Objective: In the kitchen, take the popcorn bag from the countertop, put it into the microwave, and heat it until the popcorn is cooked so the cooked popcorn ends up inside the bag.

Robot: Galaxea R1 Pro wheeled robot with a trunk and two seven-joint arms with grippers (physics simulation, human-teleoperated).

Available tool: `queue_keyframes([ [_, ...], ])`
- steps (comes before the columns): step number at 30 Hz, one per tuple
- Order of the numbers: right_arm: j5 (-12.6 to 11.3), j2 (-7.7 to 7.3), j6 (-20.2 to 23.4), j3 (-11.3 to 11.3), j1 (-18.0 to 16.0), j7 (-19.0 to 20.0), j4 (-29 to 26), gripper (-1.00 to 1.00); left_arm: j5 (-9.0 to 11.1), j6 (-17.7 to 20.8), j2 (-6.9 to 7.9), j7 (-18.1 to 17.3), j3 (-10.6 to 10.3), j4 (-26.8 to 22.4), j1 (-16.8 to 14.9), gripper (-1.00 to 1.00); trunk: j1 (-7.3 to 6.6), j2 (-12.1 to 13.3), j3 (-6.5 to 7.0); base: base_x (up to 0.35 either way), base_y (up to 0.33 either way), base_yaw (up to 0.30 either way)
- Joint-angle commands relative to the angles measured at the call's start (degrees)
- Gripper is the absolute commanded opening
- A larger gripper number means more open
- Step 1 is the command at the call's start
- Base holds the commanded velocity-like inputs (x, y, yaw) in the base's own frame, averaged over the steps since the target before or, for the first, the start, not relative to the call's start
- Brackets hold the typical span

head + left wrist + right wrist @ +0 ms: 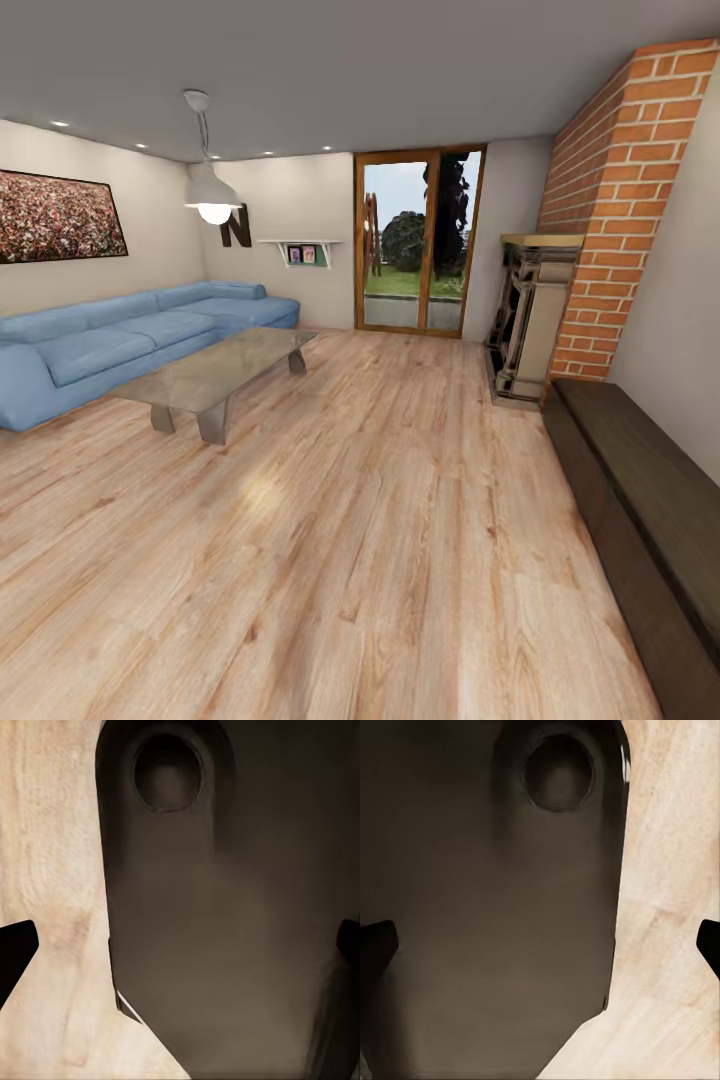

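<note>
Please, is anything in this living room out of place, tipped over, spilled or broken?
Nothing stands out. The blue corner sofa sits against the wall, the low glass-topped coffee table stands level before it, and the light wooden floor shows no spill. The brick chimney looks tilted, but this seems only the camera's wide angle.

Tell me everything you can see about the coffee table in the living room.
The coffee table is a low, long rectangular piece with a smooth, slightly glossy grey-beige top and thick angled legs of the same look at each end. It stands level on the light wooden floor, left of the room's middle in the head view, running lengthwise toward the far wall. The blue corner sofa sits just behind and beside it with a gap between them. Nothing visibly touches the table but the floor.
</note>
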Motion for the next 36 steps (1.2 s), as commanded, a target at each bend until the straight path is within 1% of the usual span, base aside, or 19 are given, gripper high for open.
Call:
queue_keyframes([
  [1,0.00,0.00,0.00,0.00,-0.01,0.00,0.00,1.00,0.00,0.00,0.00,0.00,0.00,0.00,-0.01,1.00,0.00,-0.02,-0.03,0.000,0.000,0.000],
  [2,0.18,-0.33,0.00,0.33,-0.18,-0.17,-0.33,1.00,0.03,0.33,-0.05,-0.29,0.29,0.15,0.33,1.00,0.00,-0.02,-0.03,0.000,0.000,0.000],
  [4,0.18,-0.41,-0.01,0.52,-0.18,-0.15,-0.35,1.00,0.06,0.35,-0.03,-0.25,0.29,0.16,0.74,1.00,0.00,-0.02,-0.03,0.000,0.000,0.000],
  [8,-0.03,-0.79,0.15,0.31,-1.11,-0.16,-1.66,1.00,0.08,-0.10,-1.18,0.05,0.23,-0.43,1.07,1.00,0.00,-0.02,-0.03,0.000,0.000,0.000],
  [10,-0.01,-0.96,0.20,0.28,-1.25,-0.11,-2.31,1.00,0.09,-0.15,-1.20,0.07,0.30,-0.52,1.06,1.00,0.00,-0.02,-0.03,0.000,0.000,0.000],
  [15,0.16,-0.84,0.27,0.35,-1.48,-0.04,-3.93,1.00,0.09,-0.17,-1.19,0.09,0.35,-0.61,1.05,1.00,0.00,-0.02,-0.03,0.000,0.000,0.000],
  [23,0.19,-1.04,0.23,0.36,-2.09,-0.11,-4.56,1.00,-0.10,-0.18,-1.22,0.51,0.27,-0.62,0.62,1.00,0.00,-0.02,-0.03,0.000,0.000,-0.003],
  [33,-0.27,-1.28,-0.01,0.15,-2.11,-0.18,-4.72,1.00,-0.09,-0.18,-1.30,0.53,0.09,-0.72,0.59,1.00,0.00,-0.02,-0.03,-0.001,0.000,-0.267],
  [36,-0.35,-1.36,-0.53,-0.12,-2.11,-0.21,-4.74,1.00,-0.10,-0.18,-1.37,0.53,0.02,-0.76,0.54,1.00,0.00,-0.02,-0.03,-0.200,0.000,-0.295],
])
